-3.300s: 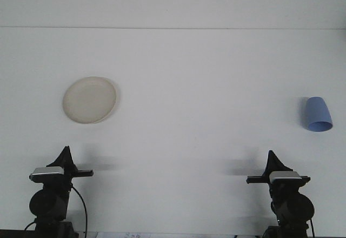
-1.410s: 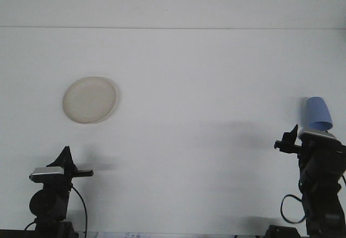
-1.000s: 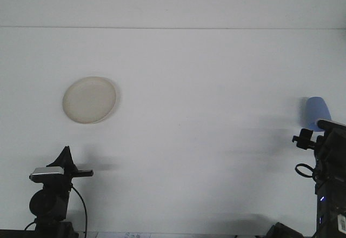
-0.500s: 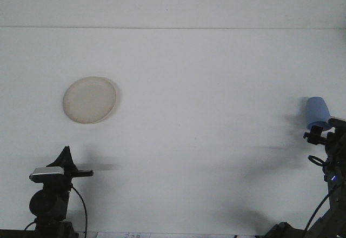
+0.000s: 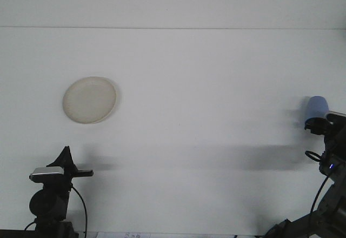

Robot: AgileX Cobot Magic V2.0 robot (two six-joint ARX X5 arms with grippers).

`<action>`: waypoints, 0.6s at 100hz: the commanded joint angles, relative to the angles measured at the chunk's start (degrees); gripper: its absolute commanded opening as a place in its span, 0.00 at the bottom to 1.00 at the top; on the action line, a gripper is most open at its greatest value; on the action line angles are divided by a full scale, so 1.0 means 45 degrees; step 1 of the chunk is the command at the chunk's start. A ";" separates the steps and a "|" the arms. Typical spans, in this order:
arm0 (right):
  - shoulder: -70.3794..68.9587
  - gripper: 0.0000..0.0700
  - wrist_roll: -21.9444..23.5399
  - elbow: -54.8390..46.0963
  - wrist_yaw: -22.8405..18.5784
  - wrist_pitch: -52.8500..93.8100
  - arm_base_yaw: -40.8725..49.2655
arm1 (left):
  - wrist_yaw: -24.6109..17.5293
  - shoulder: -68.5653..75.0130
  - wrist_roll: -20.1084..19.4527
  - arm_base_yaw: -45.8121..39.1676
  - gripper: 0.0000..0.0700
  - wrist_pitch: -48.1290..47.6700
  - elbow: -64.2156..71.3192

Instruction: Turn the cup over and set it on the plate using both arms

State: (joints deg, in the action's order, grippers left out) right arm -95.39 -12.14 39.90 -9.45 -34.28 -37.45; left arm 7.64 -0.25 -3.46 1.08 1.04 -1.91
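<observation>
Front view:
Cup (image 5: 317, 106): far right of the plate (image 5: 89, 99), upside down, lower part hidden by your right gripper (image 5: 319, 124).
Handling: probably light, stiff, slick; grip mid-wall.
Right gripper's state: cannot tell.
Left gripper (image 5: 67, 162): parked below plate, state unclear.

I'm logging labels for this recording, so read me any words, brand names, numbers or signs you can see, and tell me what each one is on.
No readable text in the front view.
The blue cup and the cream plate show no print.
The white table is unmarked.
The left gripper shows no legible marking.
The right arm has a small blue light, but no lettering can be read on it.
</observation>
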 commanded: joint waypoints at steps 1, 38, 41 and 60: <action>-0.0379 0.47 -0.0063 0.0068 -0.0049 -0.0597 -0.0087 | 0.0015 0.0015 0.0010 -0.0010 0.02 0.0146 0.0248; -0.0039 0.00 0.1613 0.0389 -0.0291 -0.0787 -0.0010 | 0.0015 0.0015 0.0010 -0.0010 0.02 0.0151 0.0248; 0.0175 0.00 0.1919 0.0398 -0.0287 -0.0685 0.0024 | 0.0015 0.0015 0.0010 -0.0010 0.02 0.0146 0.0248; 0.3002 0.00 0.4546 0.0398 -0.0228 0.1574 0.0743 | 0.0015 0.0015 0.0010 -0.0010 0.02 0.0151 0.0248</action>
State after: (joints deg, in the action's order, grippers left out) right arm -86.28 0.19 40.56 -10.33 -30.02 -35.27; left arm 7.64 -0.25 -3.46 1.08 1.04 -1.91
